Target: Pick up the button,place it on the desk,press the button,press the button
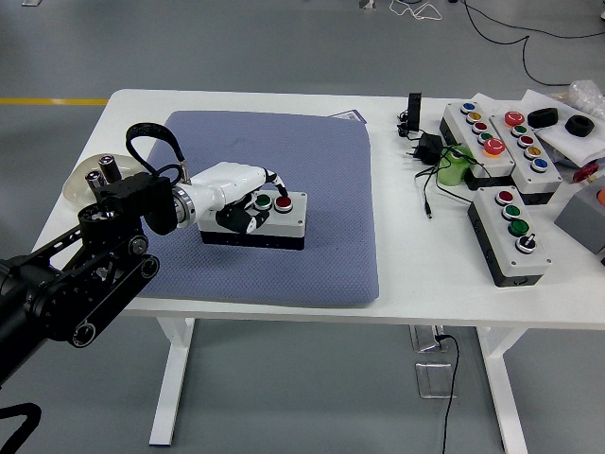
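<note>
A small white button box (pixel 272 219) with a black base lies on the blue-grey cushion (pixel 284 151). It has a green button (pixel 263 200) and a red button (pixel 283 202) on top. My left hand (pixel 248 196), white with black finger joints, lies over the box's left part. One fingertip (pixel 277 192) rests on or just above the red button; the other fingers are curled beside the box. The right arm is out of view.
Several bigger button boxes (pixel 510 232) lie at the right of the table, with black cables and a plug (pixel 427 149). A round dish sits at the left edge, behind my left arm.
</note>
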